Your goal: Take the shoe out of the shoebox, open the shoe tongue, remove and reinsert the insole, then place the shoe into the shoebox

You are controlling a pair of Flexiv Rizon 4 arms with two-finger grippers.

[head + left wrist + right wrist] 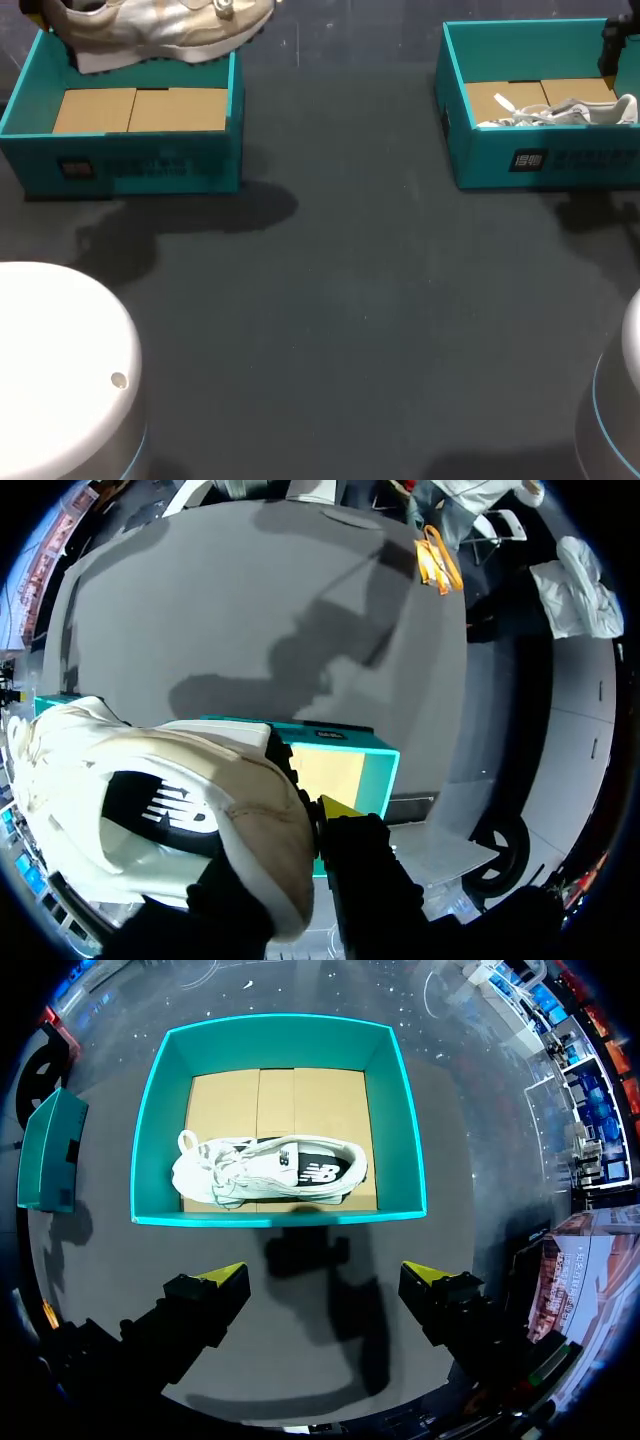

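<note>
Taking-out step, I judge: left gripper (292, 865) clamped on the shoe (150, 30), held above its box (120, 155). Right gripper (325, 1278) hangs spread just short of the other shoe's box. Next — lower it onto the surface (350, 320), free the tongue.

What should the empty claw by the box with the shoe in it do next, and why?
Probably ease forward and down onto the white shoe. The right claw is open and empty, hanging just short of the teal box, and the shoe lies sole down inside, not yet gripped.
</note>
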